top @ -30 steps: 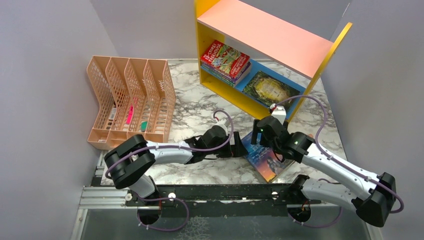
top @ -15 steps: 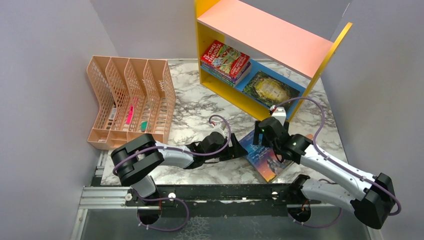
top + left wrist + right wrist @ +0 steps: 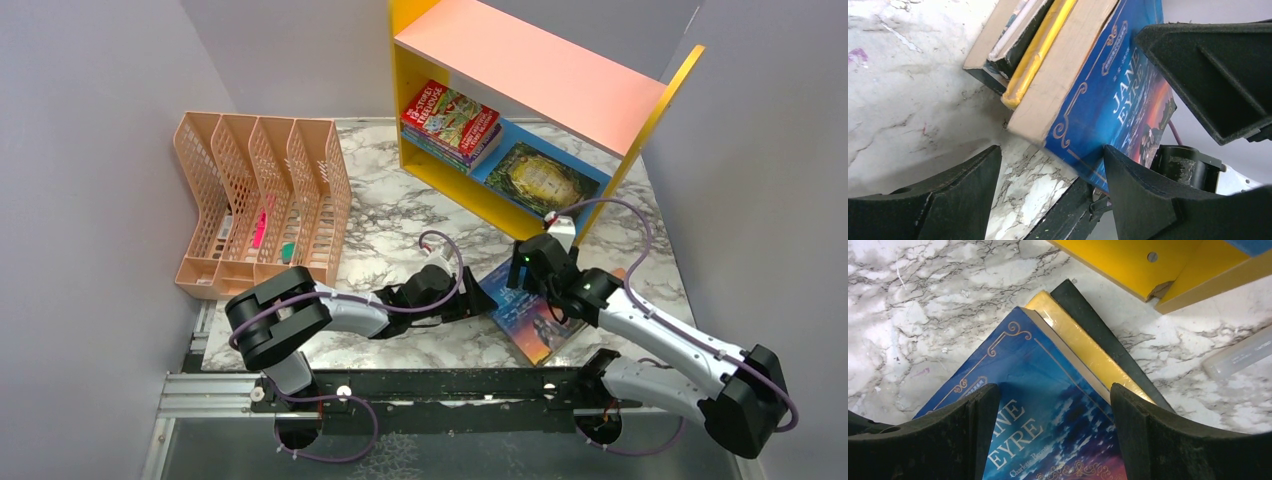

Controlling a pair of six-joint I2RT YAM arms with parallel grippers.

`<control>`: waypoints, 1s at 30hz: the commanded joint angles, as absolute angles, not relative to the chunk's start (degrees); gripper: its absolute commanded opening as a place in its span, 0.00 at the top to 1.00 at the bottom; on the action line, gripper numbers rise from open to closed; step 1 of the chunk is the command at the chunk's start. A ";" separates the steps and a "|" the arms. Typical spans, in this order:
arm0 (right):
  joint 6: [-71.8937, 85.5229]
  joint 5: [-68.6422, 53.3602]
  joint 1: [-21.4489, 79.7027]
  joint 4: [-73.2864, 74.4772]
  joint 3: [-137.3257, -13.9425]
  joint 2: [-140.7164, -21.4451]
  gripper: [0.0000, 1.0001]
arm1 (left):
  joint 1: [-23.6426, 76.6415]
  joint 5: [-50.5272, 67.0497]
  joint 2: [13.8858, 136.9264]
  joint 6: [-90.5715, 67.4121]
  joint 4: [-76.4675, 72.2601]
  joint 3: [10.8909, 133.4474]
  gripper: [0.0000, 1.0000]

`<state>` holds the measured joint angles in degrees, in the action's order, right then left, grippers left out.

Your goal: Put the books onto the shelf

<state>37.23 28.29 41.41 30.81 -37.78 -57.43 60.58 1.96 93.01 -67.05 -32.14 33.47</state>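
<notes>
We see the shelf [image 3: 545, 70] at the far side of the marble table [image 3: 400, 215] — yellow side panels, a pink top board, a blue lower board. Well to the left of the shelf stands a peach mesh file rack [image 3: 265, 200]. On the shelf's blue board lies a flat stack of Treehouse books [image 3: 452, 120] with a bright cartoon cover on top, and just beside it, to the right, a dark green-gold book [image 3: 540, 178] lies flat. In front of the shelf, near its yellow foot, four more books lie fanned on the marble: a blue Jane Eyre [image 3: 1048, 410] with gold scrollwork uppermost, a yellow book [image 3: 1083, 347] under it, a black book [image 3: 1098, 325] under that, and another book lowest. The right gripper [image 3: 1054, 390] hangs over the blue cover, jaws spread wide, holding nothing. The left gripper [image 3: 1050, 152] sits low at the pile's side away from the shelf, jaws apart with the Jane Eyre's corner between them — we cannot tell whether either finger touches it.
</notes>
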 commanded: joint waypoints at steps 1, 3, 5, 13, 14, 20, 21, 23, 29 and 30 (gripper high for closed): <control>45.50 18.53 41.44 29.94 -34.38 -54.85 0.17 | 63.29 2.34 93.14 -65.78 -34.65 35.44 0.25; 48.58 15.86 41.40 29.40 -33.46 -53.67 0.22 | 63.92 1.85 93.34 -65.59 -35.44 35.87 0.26; 51.69 14.48 41.33 29.92 -33.08 -52.61 0.25 | 63.98 1.53 93.14 -66.68 -37.12 34.92 0.29; 54.72 12.04 41.39 29.26 -31.82 -50.46 0.31 | 63.90 -2.87 87.24 -68.43 -42.17 30.43 0.51; 54.30 11.05 41.34 28.53 -31.86 -50.31 0.31 | 63.79 -3.08 86.70 -67.89 -42.23 30.34 0.51; 52.57 5.70 41.33 23.38 -32.01 -48.12 0.30 | 61.16 3.94 85.52 -66.62 -44.94 31.20 0.52; 52.82 5.37 41.31 23.57 -32.26 -48.13 0.30 | 60.69 4.56 85.21 -66.95 -45.67 31.20 0.52; 53.26 4.85 41.41 24.12 -32.59 -48.19 0.30 | 59.80 5.53 84.65 -67.07 -47.00 31.32 0.53; 54.48 1.89 41.37 22.00 -32.09 -48.12 0.30 | 57.29 9.68 84.43 -66.97 -49.80 33.52 0.57; 54.57 1.42 41.32 21.53 -31.98 -48.08 0.31 | 57.01 10.39 84.66 -67.02 -50.44 33.75 0.58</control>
<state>50.83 11.38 40.34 28.69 -32.45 -48.56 57.25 3.66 86.54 -67.51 -39.27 29.67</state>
